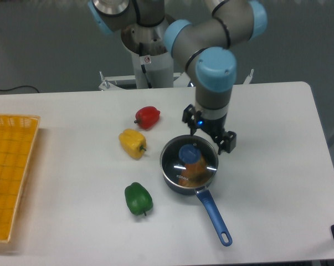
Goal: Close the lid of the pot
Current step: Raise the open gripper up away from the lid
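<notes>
The dark pot (pixel 179 183) sits on the white table right of centre, its long blue handle (pixel 214 213) pointing toward the front right. The clear glass lid (pixel 203 166) lies flat on the pot's rim, its blue knob (pixel 189 152) in the middle, and something orange shows through the glass. My gripper (pixel 211 134) hangs above the pot's far right rim, up and to the right of the knob. It is open, its fingers hold nothing, and it is clear of the lid.
A red pepper (pixel 148 117), a yellow pepper (pixel 133 143) and a green pepper (pixel 138 199) lie left of the pot. A yellow basket (pixel 11 172) stands at the table's left edge. The robot's base (pixel 147 61) is at the back.
</notes>
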`<state>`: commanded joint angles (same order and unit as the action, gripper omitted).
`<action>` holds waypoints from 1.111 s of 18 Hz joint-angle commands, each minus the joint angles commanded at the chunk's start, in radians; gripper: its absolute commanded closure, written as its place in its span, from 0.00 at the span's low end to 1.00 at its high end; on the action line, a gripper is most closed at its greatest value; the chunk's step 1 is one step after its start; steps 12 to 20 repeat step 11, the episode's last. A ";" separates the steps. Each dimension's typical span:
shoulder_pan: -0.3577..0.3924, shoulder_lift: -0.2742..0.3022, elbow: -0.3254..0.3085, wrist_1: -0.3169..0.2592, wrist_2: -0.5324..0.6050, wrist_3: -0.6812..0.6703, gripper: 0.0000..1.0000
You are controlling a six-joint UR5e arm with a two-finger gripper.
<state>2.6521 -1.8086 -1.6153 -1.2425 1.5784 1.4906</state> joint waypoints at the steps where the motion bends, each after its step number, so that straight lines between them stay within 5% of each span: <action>1: 0.020 0.002 0.000 -0.002 0.008 0.049 0.00; 5: 0.066 0.002 0.032 -0.005 0.026 0.189 0.00; 20: 0.089 -0.009 0.049 -0.008 0.026 0.207 0.00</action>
